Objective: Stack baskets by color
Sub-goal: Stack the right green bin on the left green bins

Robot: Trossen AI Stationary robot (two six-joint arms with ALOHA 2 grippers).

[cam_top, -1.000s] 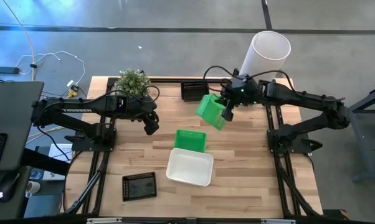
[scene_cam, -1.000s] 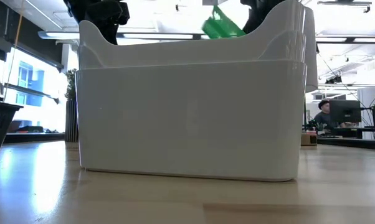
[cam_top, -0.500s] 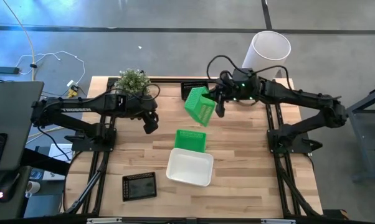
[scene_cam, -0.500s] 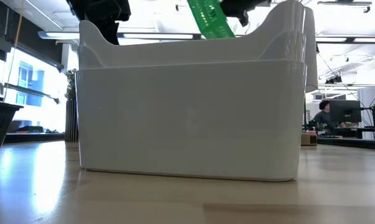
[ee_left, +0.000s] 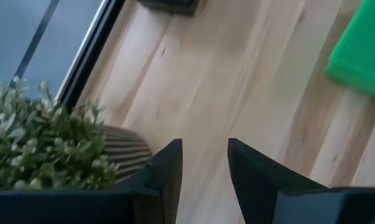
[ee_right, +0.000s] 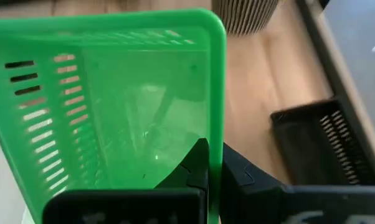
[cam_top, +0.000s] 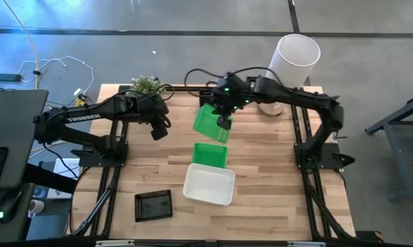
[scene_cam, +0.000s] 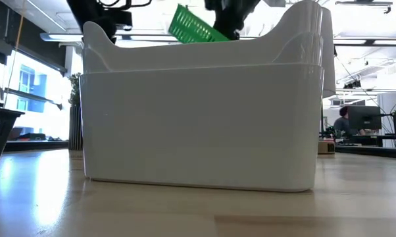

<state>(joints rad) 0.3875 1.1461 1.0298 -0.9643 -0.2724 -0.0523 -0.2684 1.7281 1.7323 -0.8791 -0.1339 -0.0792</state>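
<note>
My right gripper [cam_top: 223,123] is shut on a green slotted basket [cam_top: 210,121] and holds it in the air over the middle of the table, toward the far side. A second green basket [cam_top: 210,155] rests flat on the table just nearer. In front of that sits a white basket [cam_top: 208,184], which fills the low view [scene_cam: 198,125]. One black basket [cam_top: 154,204] lies at the near left. Another black basket [ee_right: 324,146] sits at the far edge. My left gripper [cam_top: 160,129] hangs open by the plant, holding nothing. My right gripper pinches one side wall of the green basket at its rim [ee_right: 216,124], one finger [ee_right: 197,163] inside the basket and one outside. The fingers slant down from the far right. The basket hangs tilted and clear of the table.
A potted plant [cam_top: 146,86] stands at the far left corner, close to my left gripper. A tall white cylinder [cam_top: 296,58] stands on the table, at its far right. Bare wood lies at the table's right and near right.
My right gripper has carried the green basket from the far right toward the table's left, and the basket has turned and tipped on the way. My left gripper has shifted slightly toward the far edge and rolled.
</note>
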